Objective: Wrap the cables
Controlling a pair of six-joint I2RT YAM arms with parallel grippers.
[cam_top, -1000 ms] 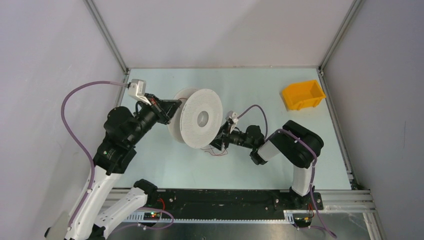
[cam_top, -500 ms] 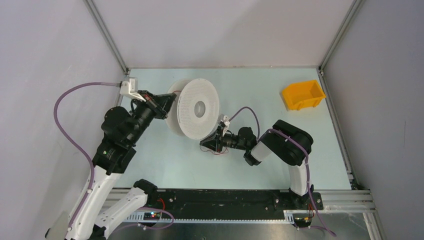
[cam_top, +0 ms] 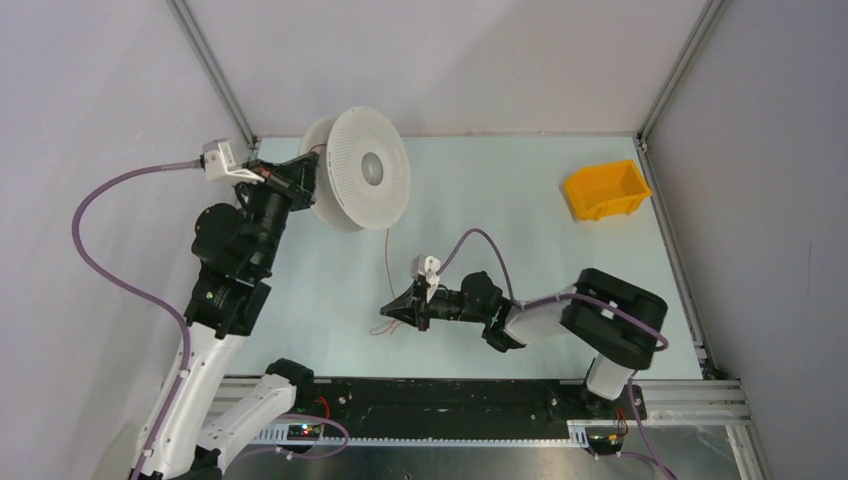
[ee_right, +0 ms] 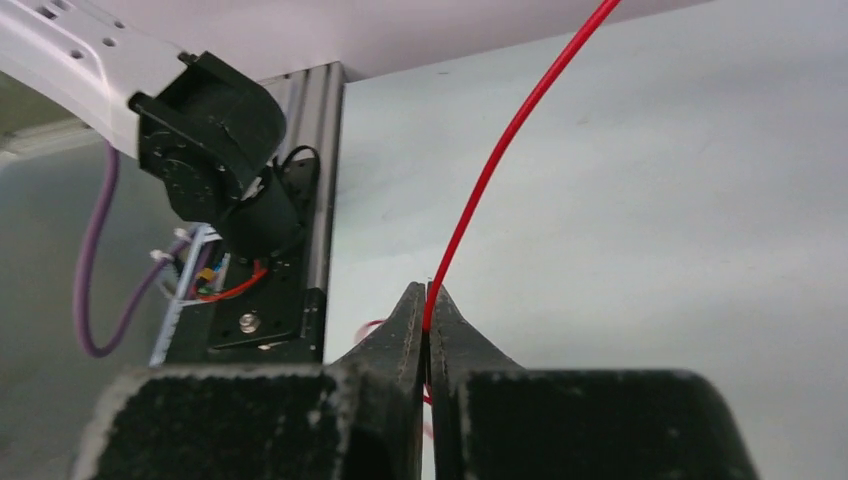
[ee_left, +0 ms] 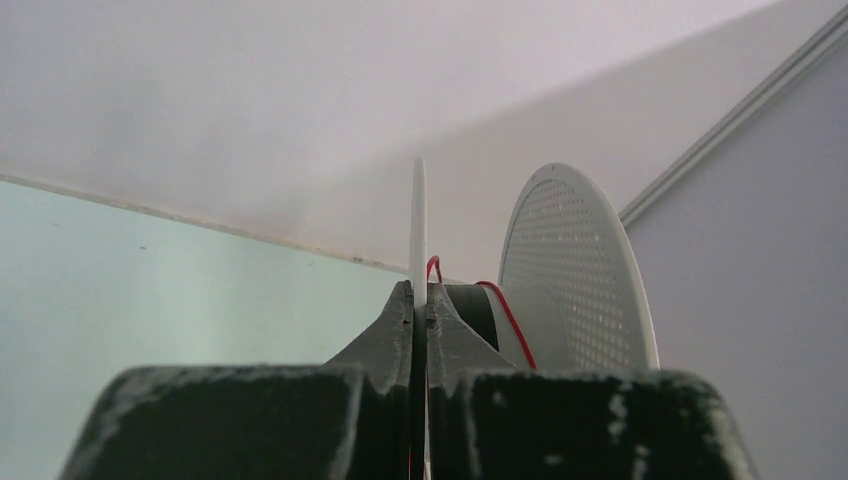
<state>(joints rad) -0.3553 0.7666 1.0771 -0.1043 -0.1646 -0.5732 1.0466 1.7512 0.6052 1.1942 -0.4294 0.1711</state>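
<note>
From above, the pale spool (cam_top: 357,180) hangs lifted toward 11 o'clock over the table (cam_top: 520,215), its rear flange clamped in the left gripper (cam_top: 308,180). The cable (cam_top: 388,255), hair-thin and reddish, drops from the spool's lower rim straight toward 6 o'clock, where the right gripper (cam_top: 388,314) lies low near the table's near edge, closed on the strand. A small loose tangle of it rests on the table just beside the fingertips. The orange bin (cam_top: 605,188) at 2 o'clock is well apart and no hazard. The main risk here is tension: if the arms separate further, the fine wire could snap or slide out of the pinch. In the left wrist view the jaws are pressed tight on the flange's thin edge (ee_left: 418,220), with the cable (ee_left: 508,318) curving over the hub at 3 o'clock. That edge-on grip looks narrow, so a hard pull or a fast turn could twist the spool loose. In the right wrist view the fingers (ee_right: 405,325) are clenched on the cable (ee_right: 510,140), which runs up toward 1 o'clock looking taut. It is caught only at the very tips, so it may slip free, and any slack could let turns spill off the hub.
</note>
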